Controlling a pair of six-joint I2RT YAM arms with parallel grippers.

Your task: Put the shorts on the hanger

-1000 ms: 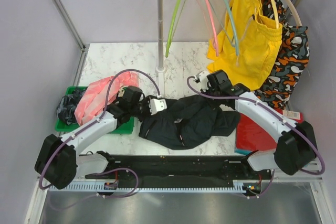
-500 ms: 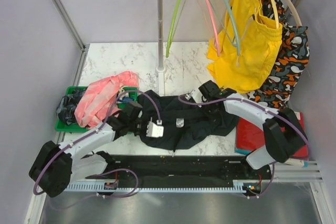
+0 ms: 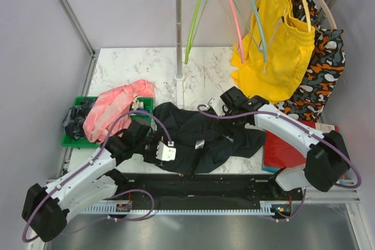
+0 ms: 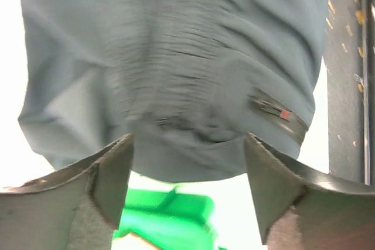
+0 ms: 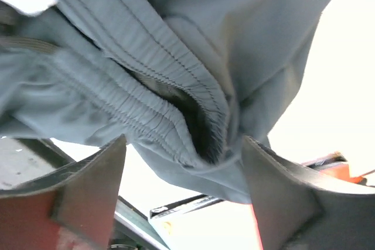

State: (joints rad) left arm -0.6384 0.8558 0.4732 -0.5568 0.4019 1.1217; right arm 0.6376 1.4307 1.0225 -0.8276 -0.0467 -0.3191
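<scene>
The marble table (image 3: pixel 135 65) is carrying the black shorts (image 3: pixel 202 139), which are lying crumpled and spread across its near middle, just in front of the rack pole (image 3: pixel 179 27) and between the two arms. The right gripper (image 3: pixel 227 105) is reaching onto their far right edge; in its wrist view its fingers (image 5: pixel 88 174) are standing wide apart with the gathered elastic waistband bunching between them. The left gripper (image 3: pixel 166 152) is sitting at their near left edge, its fingers (image 4: pixel 111 168) likewise spread, with wrinkled fabric sagging between the tips. The teal hanger (image 3: pixel 258 13) is hanging on the rail beside the yellow shorts (image 3: pixel 281 45), well apart from the black pair. A small white label (image 3: pixel 200 144) is showing mid-fabric.
</scene>
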